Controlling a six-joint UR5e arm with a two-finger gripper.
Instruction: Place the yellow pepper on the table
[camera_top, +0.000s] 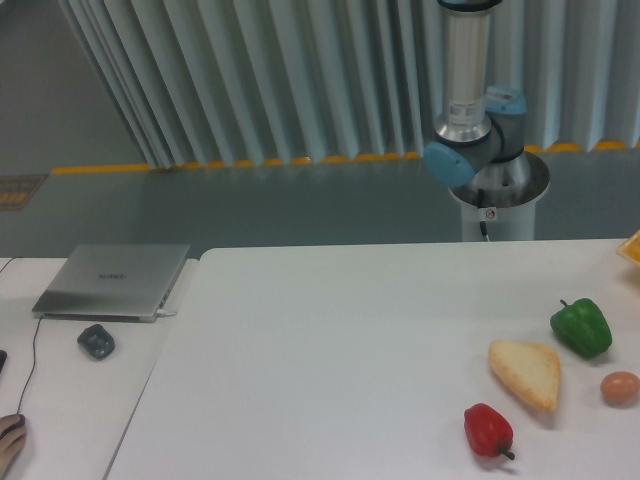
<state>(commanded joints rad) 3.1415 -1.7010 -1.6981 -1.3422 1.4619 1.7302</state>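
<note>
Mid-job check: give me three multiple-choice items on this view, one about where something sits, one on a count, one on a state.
1. Where is the yellow pepper?
A. At the right edge of the frame, partly cut off
B. Beside the laptop
C. Between the bread and the egg

2. How many peppers show whole on the table?
A. One
B. Two
C. Four

3. What state is the laptop in?
A. Open
B. Closed
C. Standing on edge

Answers:
1 A: only a yellow-orange sliver shows at the right border.
2 B: the green pepper and red pepper.
3 B: its lid lies flat. The claw is out of view.
</note>
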